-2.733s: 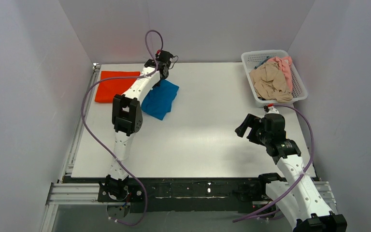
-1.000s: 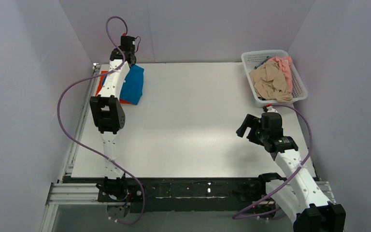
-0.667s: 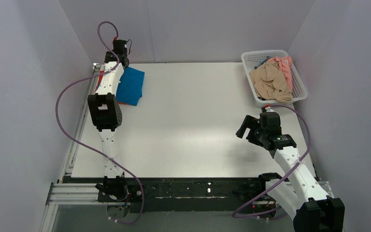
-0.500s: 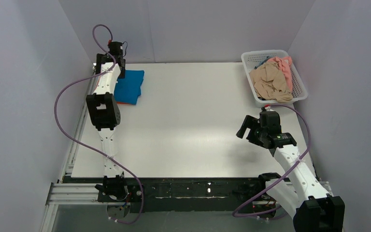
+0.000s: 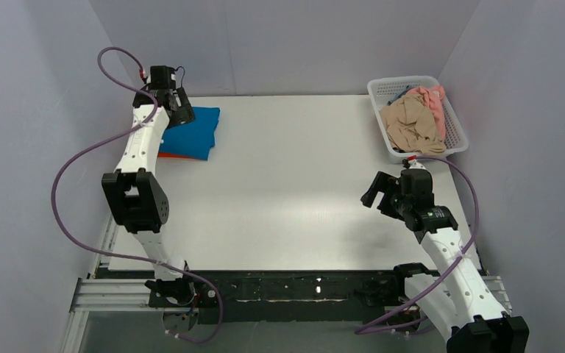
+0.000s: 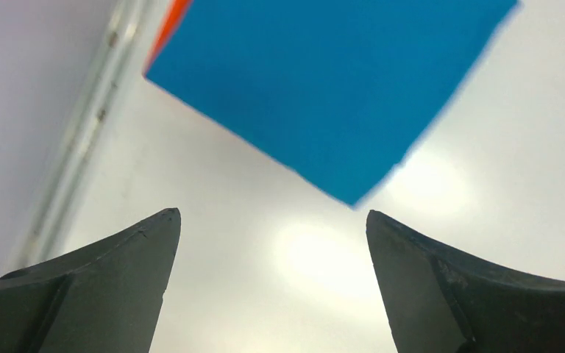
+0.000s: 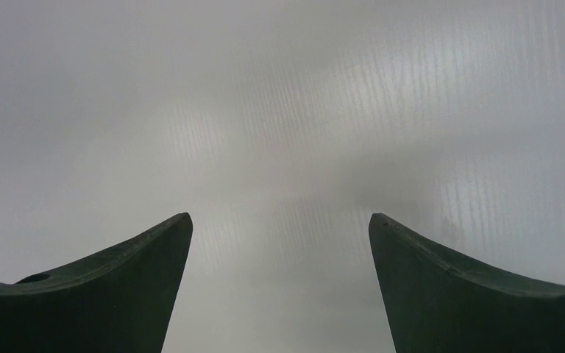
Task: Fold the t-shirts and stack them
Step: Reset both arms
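A folded bright blue t-shirt lies at the table's far left on top of an orange-red t-shirt, of which only a thin edge shows. My left gripper hovers open above the blue shirt's left edge, touching nothing. In the left wrist view the blue t-shirt fills the top, with an orange-red corner beside it and only table between the left gripper's fingers. My right gripper stands open over bare table at the right. The right wrist view shows the right gripper empty.
A white mesh basket stands at the far right corner, holding a crumpled beige shirt, a pink one and a bit of blue cloth. Grey walls close in the white table on three sides.
My left gripper carried the blue shirt left onto the orange-red one, opened and let it go, then drew back to the left. The right arm barely moved.
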Action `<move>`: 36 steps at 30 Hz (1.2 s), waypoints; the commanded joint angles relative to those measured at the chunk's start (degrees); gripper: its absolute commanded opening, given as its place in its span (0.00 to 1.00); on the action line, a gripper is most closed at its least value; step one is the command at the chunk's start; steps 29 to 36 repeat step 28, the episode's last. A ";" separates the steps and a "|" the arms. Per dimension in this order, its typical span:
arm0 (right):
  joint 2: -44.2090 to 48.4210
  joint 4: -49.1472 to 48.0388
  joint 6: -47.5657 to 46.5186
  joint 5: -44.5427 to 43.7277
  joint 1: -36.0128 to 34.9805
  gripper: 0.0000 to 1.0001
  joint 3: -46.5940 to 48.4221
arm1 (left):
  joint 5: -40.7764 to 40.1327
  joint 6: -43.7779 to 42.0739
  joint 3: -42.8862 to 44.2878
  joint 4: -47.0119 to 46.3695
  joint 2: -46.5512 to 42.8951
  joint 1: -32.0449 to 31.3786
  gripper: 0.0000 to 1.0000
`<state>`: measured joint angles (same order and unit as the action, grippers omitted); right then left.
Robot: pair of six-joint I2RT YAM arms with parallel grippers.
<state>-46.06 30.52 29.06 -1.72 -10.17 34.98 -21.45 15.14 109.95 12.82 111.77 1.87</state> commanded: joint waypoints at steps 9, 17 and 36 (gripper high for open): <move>4.07 -2.54 1.25 -3.23 0.18 0.98 -2.08 | 16.13 17.52 -53.63 4.82 -45.20 -22.62 0.98; 2.70 -2.50 1.79 -6.72 0.16 0.98 -1.71 | 7.76 21.10 -70.94 11.09 -64.29 -26.27 0.99; 7.94 -11.03 -1.20 -6.86 0.20 0.97 -6.12 | 6.10 20.12 -70.91 11.53 -67.68 -26.39 1.00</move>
